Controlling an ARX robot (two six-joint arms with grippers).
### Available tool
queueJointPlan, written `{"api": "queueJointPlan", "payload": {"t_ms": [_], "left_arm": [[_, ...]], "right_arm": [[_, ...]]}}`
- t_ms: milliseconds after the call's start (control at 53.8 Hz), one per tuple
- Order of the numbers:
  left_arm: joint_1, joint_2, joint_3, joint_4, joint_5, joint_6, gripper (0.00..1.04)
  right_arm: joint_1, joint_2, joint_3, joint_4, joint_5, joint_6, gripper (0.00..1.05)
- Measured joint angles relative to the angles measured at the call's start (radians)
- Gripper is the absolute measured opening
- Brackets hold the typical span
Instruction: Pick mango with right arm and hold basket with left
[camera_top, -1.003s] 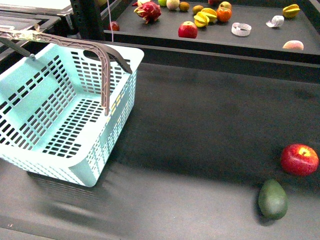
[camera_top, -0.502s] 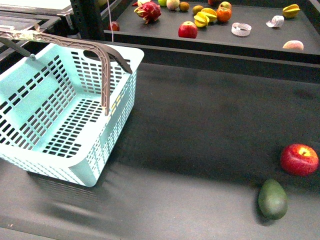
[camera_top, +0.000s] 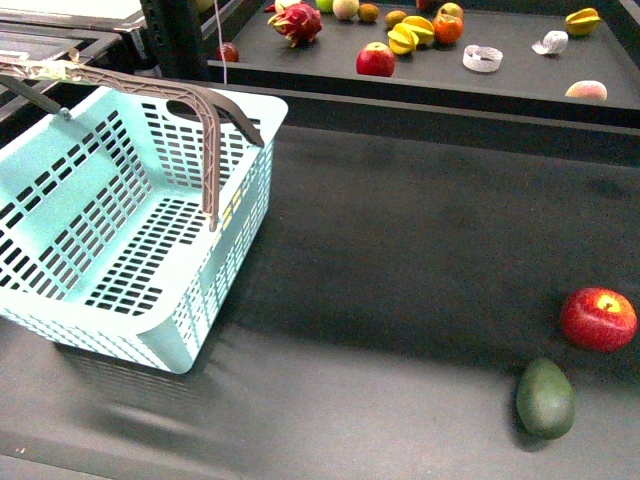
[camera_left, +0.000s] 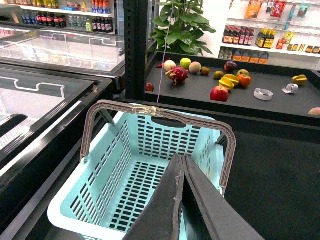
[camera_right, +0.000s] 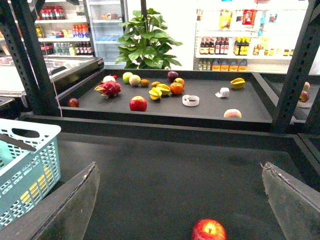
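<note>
The pale aqua basket (camera_top: 70, 210) stands at the left of the dark table, its grey-brown handles (camera_top: 205, 130) raised. The mango lies at the right front of this table. My left gripper (camera_left: 180, 159) is shut and empty, hovering over the basket's (camera_left: 165, 135) open inside, apart from its handles (camera_left: 155, 111). My right gripper (camera_right: 182, 200) is open wide and empty, with its fingers (camera_right: 75, 205) on either side of bare table. A red apple (camera_right: 209, 230) lies below and between them. The basket's corner (camera_right: 30, 165) shows in the right wrist view. Neither gripper shows in the front view.
A red apple (camera_top: 598, 319) and the dark green egg-shaped mango (camera_top: 545, 398) lie at the table's right front. A raised back shelf (camera_top: 300, 75) holds several fruits, among them a red apple (camera_top: 376, 60) and a pale peach-coloured fruit (camera_top: 586, 90).
</note>
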Motion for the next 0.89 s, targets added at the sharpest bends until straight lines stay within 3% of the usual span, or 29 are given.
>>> {"api": "queueJointPlan", "payload": {"t_ms": [799, 892], "left_arm": [[0.0, -0.332, 0.0, -0.324, 0.0, 0.001, 0.04], [0.0, -0.454, 0.0, -0.479, 0.0, 0.001, 0.04]], "right_arm": [[0.0, 0.0, 0.0, 0.0, 0.0, 0.0, 0.97], [0.0, 0.0, 0.0, 0.0, 0.0, 0.0, 0.97]]}}
